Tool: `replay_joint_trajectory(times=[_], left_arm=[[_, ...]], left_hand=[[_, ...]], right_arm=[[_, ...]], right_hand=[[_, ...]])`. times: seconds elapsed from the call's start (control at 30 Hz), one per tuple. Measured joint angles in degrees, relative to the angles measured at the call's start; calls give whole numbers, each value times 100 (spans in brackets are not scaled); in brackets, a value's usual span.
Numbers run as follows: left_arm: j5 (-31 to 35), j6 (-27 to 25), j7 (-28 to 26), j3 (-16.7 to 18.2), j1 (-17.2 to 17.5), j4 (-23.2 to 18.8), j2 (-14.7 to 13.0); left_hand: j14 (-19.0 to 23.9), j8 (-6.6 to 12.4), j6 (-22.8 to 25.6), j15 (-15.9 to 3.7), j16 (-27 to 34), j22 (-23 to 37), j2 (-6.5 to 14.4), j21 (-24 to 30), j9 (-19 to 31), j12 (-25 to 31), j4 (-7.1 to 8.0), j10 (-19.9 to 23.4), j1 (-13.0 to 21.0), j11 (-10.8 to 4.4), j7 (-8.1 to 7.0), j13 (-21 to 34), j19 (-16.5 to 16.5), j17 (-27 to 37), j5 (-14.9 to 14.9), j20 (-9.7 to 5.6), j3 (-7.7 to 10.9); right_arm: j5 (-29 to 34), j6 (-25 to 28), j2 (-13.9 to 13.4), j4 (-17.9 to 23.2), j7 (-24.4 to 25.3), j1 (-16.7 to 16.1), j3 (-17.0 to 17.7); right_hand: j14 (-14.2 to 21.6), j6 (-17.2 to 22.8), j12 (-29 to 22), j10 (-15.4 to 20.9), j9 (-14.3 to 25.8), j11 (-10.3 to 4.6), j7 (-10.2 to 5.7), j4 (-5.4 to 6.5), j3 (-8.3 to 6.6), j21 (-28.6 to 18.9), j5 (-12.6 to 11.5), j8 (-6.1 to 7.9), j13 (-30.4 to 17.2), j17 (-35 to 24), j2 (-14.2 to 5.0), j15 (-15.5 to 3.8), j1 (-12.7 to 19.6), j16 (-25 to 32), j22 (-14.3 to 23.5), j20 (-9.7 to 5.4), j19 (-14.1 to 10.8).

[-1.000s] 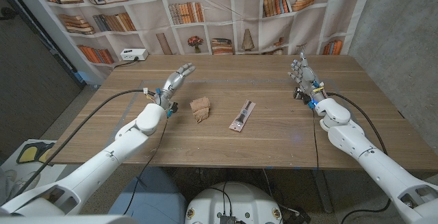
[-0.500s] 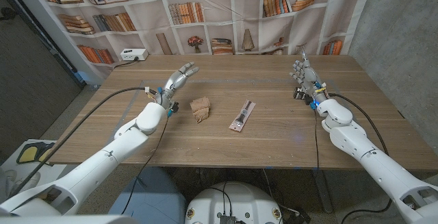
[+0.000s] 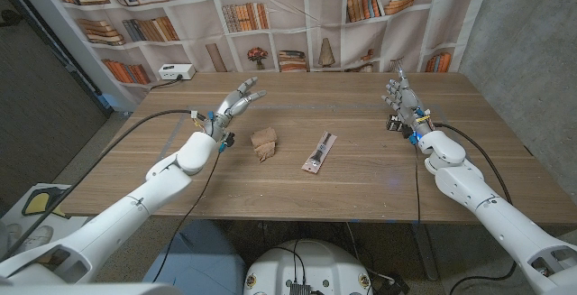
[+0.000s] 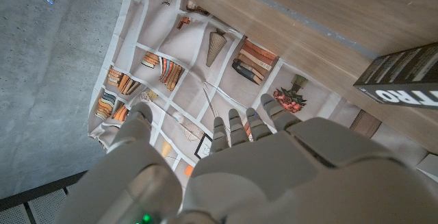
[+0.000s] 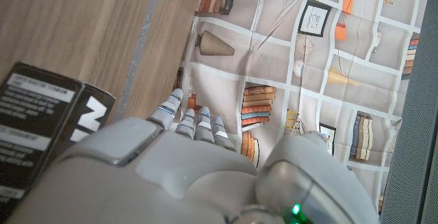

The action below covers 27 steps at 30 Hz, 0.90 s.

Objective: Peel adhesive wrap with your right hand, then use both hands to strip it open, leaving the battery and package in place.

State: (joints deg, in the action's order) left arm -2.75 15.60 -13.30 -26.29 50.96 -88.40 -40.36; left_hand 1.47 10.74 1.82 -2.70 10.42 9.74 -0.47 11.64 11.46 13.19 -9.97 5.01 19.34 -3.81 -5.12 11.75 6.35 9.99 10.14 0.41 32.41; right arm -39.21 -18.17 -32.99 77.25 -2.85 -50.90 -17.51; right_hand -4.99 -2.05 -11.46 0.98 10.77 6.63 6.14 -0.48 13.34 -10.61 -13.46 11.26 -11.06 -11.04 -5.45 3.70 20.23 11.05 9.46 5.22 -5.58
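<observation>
Nearest the robot on the wooden table [image 3: 361, 187], at about the middle, lies the battery package [image 3: 319, 152], a narrow strip set slightly on a diagonal, untouched by either hand. Just left of it and a little farther away sits a crumpled piece of brown wrap [image 3: 263, 143], also lying free on the table.

Left of the wrap, the left hand [image 3: 231, 107] is held above the table with its fingers [image 3: 248, 91] spread apart and reaching toward the far edge; it holds nothing. A black cable [image 3: 135, 133] runs along the left arm to its wrist. In the left wrist view the palm side of that hand [image 4: 274, 162] shows with the fingers extended.

On the right side, well apart from the package, the right hand [image 3: 402, 99] is held level with its fingers pointing toward the far edge and somewhat apart; it grips nothing. In the right wrist view the palm side of this hand [image 5: 157, 176] shows with a black printed box [image 5: 41, 128] close beside it on the table.

Beyond the far edge of the table hangs a printed bookshelf backdrop [image 3: 297, 15]. A white power strip [image 3: 176, 72] sits at the far left corner of the table.
</observation>
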Motion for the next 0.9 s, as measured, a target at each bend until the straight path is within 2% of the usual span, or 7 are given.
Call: replay_joint_trajectory(times=[0.3, 0.57, 0.9], left_arm=[[111, -86, 69, 101, 126, -292, -231], [272, -154, 160, 167, 227, -532, -482], [527, -172, 66, 266, 354, -695, -640]], left_hand=[[28, 0, -61, -28, 0, 0, 96, -32, -1, 0, -30, 31, 240, -31, -61, 0, 0, -13, 0, 0, 80], [-4, 33, 13, -60, 0, 0, 47, -32, -28, 0, -30, 31, 300, -30, -31, 13, 0, -13, 0, 0, 80], [-4, 78, 98, -59, 0, 0, -5, -32, -28, 0, -30, 33, 353, -27, -7, 12, 13, -13, 0, -13, 80]], right_arm=[[-7, 18, 0, -5, 23, 0, 4], [-7, 50, 22, -22, 49, 16, 3], [-8, 53, 73, -72, 66, 48, -25]], right_hand=[[0, 0, 0, 22, 0, -21, 0, 0, 0, 0, 45, 0, 0, 0, 0, 0, 0, 0, 0, 0, 0], [0, 0, 0, 21, 0, -21, 0, 0, 0, 0, 45, 0, 0, 0, 0, 0, 0, 0, 0, 0, 0], [0, 4, 0, 21, 0, -21, -4, -24, -24, 0, 45, 0, 0, 0, 0, 0, 0, 0, 0, 0, 0]])
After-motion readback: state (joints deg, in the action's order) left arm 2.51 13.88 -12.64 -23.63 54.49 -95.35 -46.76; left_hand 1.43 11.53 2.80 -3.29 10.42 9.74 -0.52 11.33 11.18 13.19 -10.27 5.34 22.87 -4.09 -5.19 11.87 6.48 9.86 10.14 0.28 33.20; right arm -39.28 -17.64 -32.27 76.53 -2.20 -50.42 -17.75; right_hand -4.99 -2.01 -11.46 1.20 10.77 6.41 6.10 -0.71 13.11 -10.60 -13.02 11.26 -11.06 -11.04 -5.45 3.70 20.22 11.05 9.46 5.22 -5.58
